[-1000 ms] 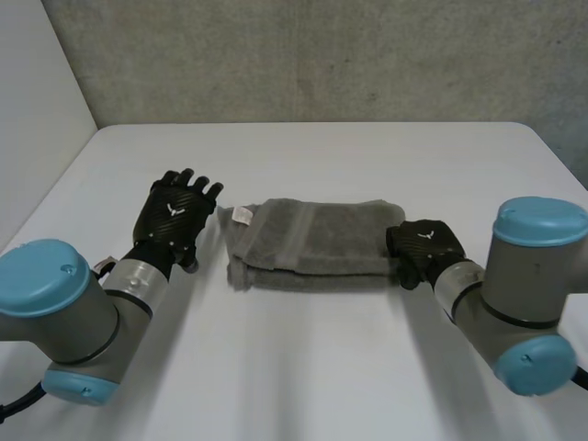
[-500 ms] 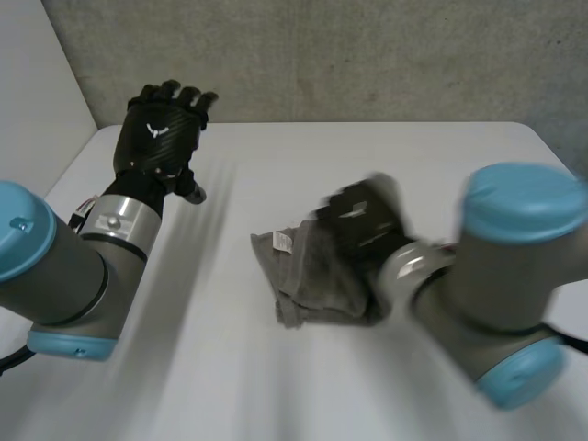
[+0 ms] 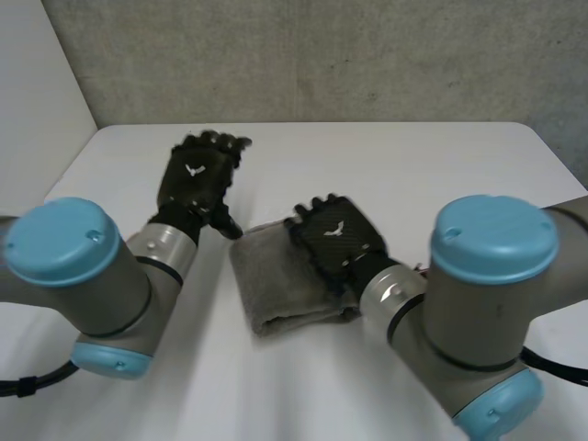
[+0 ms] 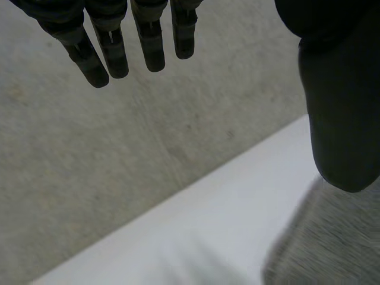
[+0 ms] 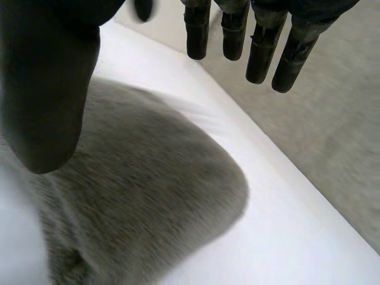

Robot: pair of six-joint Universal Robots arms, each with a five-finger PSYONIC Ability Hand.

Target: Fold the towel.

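The thick grey terry towel (image 3: 276, 292) lies as a compact folded bundle on the white desk (image 3: 432, 156), so the fold looks largely made. The black right hand (image 3: 335, 237) is over the towel's right part, fingers straight and grasping nothing, probably there to flatten the layers; I cannot tell whether it touches. The black left hand (image 3: 195, 179) hangs just beside the towel's far left corner, relaxed and empty, probably coming in to help with the towel.
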